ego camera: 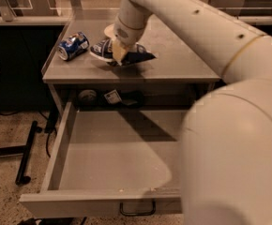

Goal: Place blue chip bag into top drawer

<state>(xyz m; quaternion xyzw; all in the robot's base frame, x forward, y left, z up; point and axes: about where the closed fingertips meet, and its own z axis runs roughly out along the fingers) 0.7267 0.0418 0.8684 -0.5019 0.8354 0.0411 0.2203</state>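
The blue chip bag [139, 56] hangs crumpled from my gripper just above the grey counter [187, 55], near its front edge and to the right of the blue soda can. My gripper [119, 52] comes down from above and holds the bag's middle, hiding part of it. The top drawer [103, 149] is pulled wide open below the counter, its flat grey bottom bare, with its loop handle [137, 209] at the front. My big white arm covers the drawer's right side.
A blue soda can [73, 45] lies on its side at the counter's left. Small items [111, 97] sit in the recess behind the drawer. A black stand leg [26, 153] lies on the speckled floor at the left.
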